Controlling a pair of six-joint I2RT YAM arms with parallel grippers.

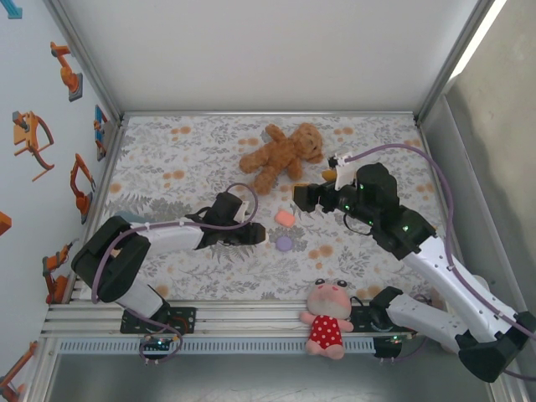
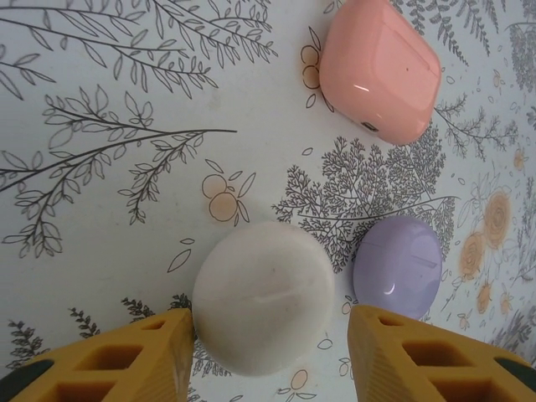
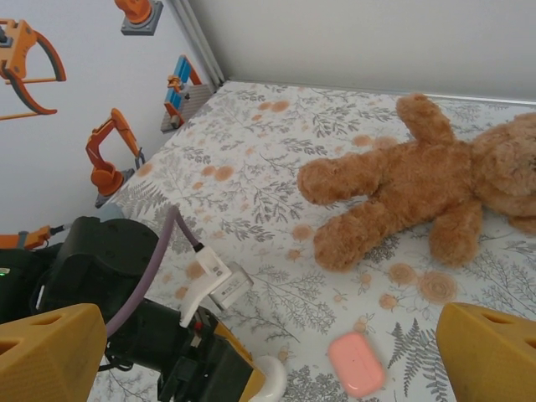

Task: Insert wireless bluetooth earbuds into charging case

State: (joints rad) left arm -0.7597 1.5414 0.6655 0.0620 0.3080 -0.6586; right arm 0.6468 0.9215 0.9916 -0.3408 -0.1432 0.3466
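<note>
Case (image 2: 263, 293), white, between fingers (image 2: 126, 360) of left gripper (image 2: 270, 316)

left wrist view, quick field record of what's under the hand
surface: floral-print tablecloth
centre: matte white rounded plastic case, closed
right of it: glossy lilac rounded plastic case, closed, narrow gap between them
top right: glossy pink rounded-rectangular plastic case, closed
left hand: open, yellow fingers straddling the white case
</note>
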